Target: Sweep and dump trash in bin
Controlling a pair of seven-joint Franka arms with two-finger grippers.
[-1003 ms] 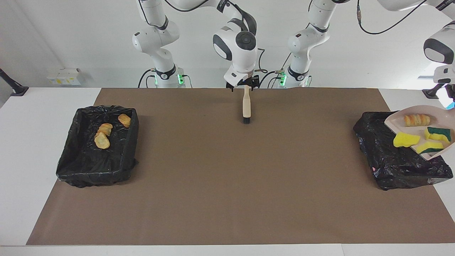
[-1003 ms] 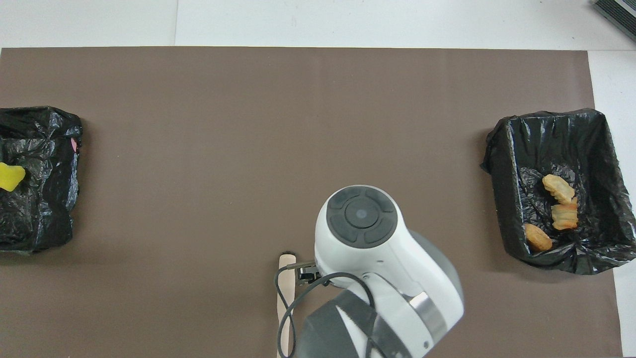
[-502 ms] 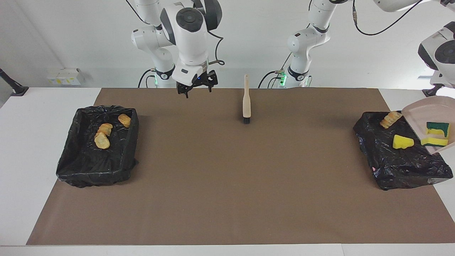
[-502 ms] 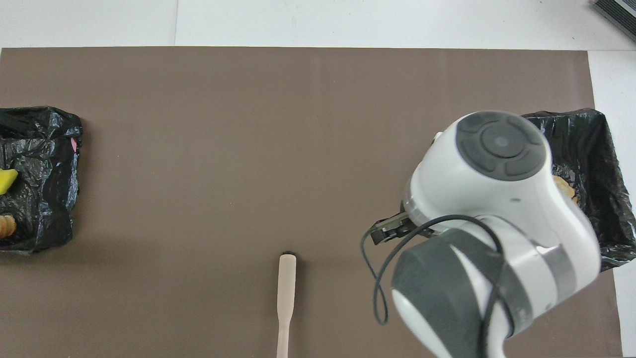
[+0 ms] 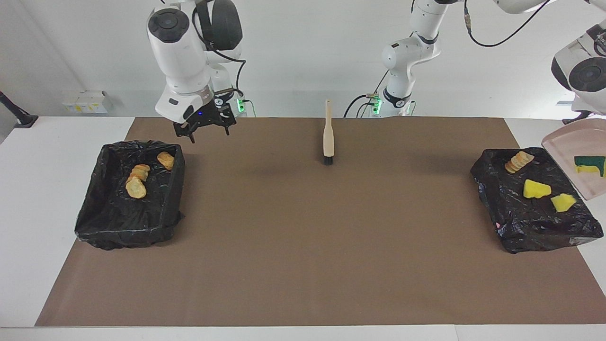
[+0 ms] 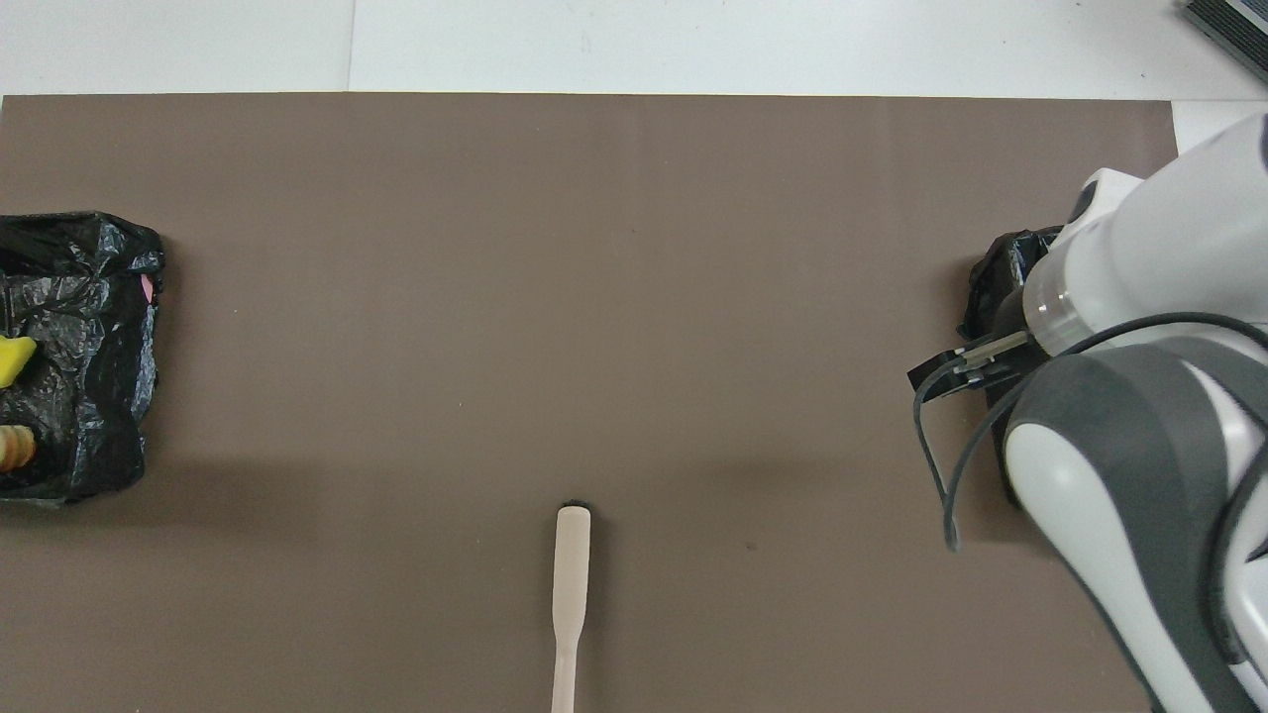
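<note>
Right gripper (image 5: 204, 129) hangs empty with fingers spread, over the brown mat (image 5: 303, 265) just beside the black-lined bin at the right arm's end (image 5: 130, 222). Left gripper itself is out of frame, clamped on the tilted beige plastic dustpan (image 5: 563, 144), which is up over the black-lined bin at the left arm's end (image 5: 521, 227). That bin holds one tan bread-like lump (image 5: 519, 161) and two yellow sponge chunks (image 5: 536, 189) (one green-backed sponge (image 5: 590, 166) sits in the dustpan). The other bin holds three tan-orange lumps (image 5: 136, 188). Beige-handled brush with black bristles (image 5: 328, 137) lies flat mid-mat, near the robots' edge, untouched.
</note>
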